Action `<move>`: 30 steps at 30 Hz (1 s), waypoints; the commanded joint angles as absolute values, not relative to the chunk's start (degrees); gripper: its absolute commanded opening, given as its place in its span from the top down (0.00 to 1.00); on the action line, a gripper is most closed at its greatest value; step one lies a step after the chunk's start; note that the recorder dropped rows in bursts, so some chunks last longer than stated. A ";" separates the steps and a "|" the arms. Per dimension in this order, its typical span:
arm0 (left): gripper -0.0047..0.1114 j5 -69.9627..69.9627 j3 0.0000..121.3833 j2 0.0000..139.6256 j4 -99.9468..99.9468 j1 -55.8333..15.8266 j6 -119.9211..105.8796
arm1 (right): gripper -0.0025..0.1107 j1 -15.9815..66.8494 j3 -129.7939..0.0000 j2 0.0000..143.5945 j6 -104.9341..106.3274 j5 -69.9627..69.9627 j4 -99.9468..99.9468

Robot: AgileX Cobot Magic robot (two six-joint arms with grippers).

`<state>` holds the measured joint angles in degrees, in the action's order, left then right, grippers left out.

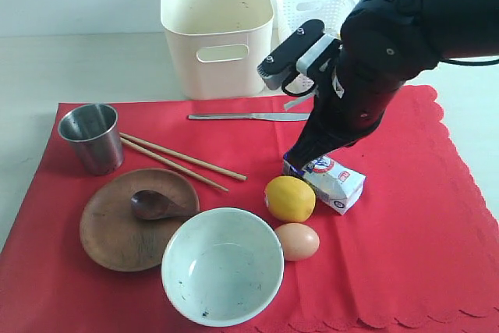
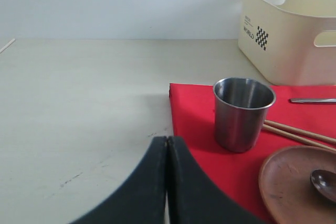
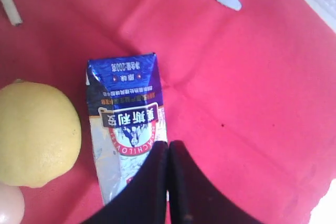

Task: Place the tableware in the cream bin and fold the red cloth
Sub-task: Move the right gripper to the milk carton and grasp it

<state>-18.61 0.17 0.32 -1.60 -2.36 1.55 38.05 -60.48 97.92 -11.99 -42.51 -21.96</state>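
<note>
Lettering "WORLD" beside a black checkered square marks the cream bin (image 2: 283, 35), legible only from the left wrist; left gripper (image 2: 167, 142) has its fingers pressed together on nothing, the steel cup (image 2: 243, 114) upright just ahead on the creased, scallop-edged red cloth (image 2: 194, 108), chopsticks (image 2: 299, 132) and brown plate (image 2: 291, 187) beside it; right gripper (image 3: 168, 148), likewise closed and empty, hangs over a blue-and-white milk carton (image 3: 123, 114) with Chinese print; the exterior view alone shows the pale bowl (image 1: 187, 255).
</note>
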 commanded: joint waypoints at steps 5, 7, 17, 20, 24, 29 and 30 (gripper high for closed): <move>0.96 -18.30 0.00 0.00 -1.99 -2.26 1.69 | 0.80 37.95 -57.72 98.03 -17.23 -42.90 -21.53; 0.96 -18.30 0.00 0.00 -1.99 -2.26 1.69 | 0.71 37.95 -56.31 98.03 -17.23 -42.90 -21.20; 0.96 -18.30 0.00 0.00 -1.99 -2.26 1.69 | 0.37 37.95 -54.18 98.92 -10.36 -36.13 -17.53; 0.96 -18.30 0.00 0.00 -1.99 -2.26 1.69 | 0.37 37.95 -54.18 101.52 -10.28 -35.79 -18.17; 0.96 -18.30 0.00 0.00 -1.99 -2.26 1.69 | 0.37 37.38 -54.18 105.81 -10.54 -35.66 -21.34; 0.96 -18.30 0.00 0.00 -1.99 -2.26 1.69 | 0.39 35.51 -54.18 107.79 -11.18 -34.55 -21.49; 0.96 -18.30 0.00 0.00 -1.99 -2.26 1.69 | 0.42 35.51 -54.18 107.91 -11.04 -34.40 -21.61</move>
